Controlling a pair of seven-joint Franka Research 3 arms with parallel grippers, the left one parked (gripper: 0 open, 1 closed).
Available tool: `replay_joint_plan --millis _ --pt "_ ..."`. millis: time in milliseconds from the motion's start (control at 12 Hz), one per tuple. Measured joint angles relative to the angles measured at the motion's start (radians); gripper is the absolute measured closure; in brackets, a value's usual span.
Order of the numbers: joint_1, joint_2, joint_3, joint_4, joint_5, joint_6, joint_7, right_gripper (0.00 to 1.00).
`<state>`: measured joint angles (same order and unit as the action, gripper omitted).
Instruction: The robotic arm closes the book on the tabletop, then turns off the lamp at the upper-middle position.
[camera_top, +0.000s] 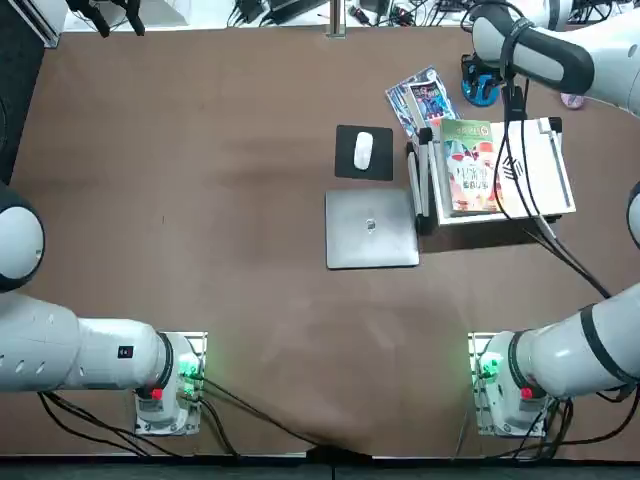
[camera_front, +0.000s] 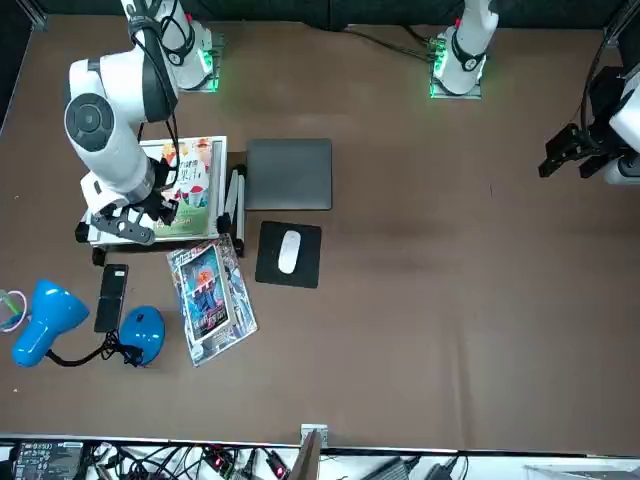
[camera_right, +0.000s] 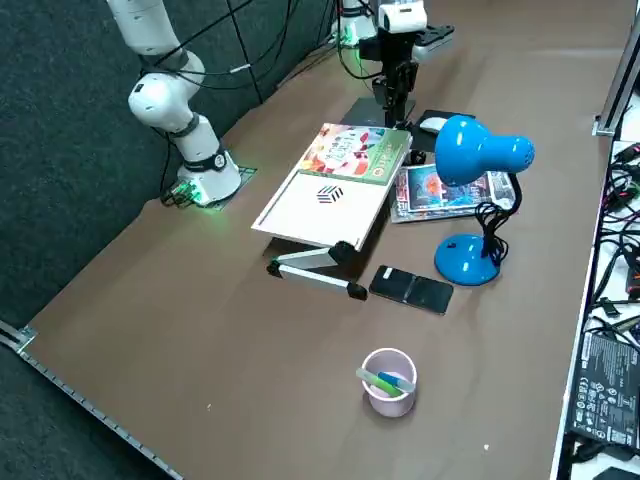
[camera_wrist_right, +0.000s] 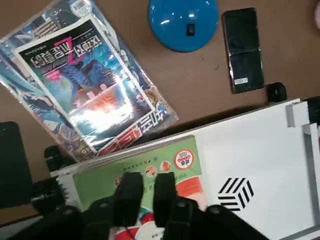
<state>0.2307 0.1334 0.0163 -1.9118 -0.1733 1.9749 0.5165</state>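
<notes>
Right pincer is hovering over the closed book, fingers spread with a gap between; book is lying on the white stand, blue lamp is standing near the black phone on the tabletop.

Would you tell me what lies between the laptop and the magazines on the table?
The mouse pad, with the white mouse on it, lies between the laptop and magazines, mostly; the front view shows it.
</notes>
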Motion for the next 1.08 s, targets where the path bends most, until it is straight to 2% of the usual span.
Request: replay_joint_plan --millis 83,167,500,750,1083 --pt "0.001 0.004 0.000 0.000 -0.025 0.003 0.026 0.86" --pt "-0.001 0.005 0.000 0.002 -0.030 0.008 0.034 0.97" --pt "-0.006 0.021 -0.006 0.029 -0.046 0.030 0.067 0.98" --pt "0.003 0.043 -0.003 0.038 -0.180 0.051 0.253 0.99" --pt "0.027 0.061 0.002 0.040 -0.261 0.064 0.362 0.99"
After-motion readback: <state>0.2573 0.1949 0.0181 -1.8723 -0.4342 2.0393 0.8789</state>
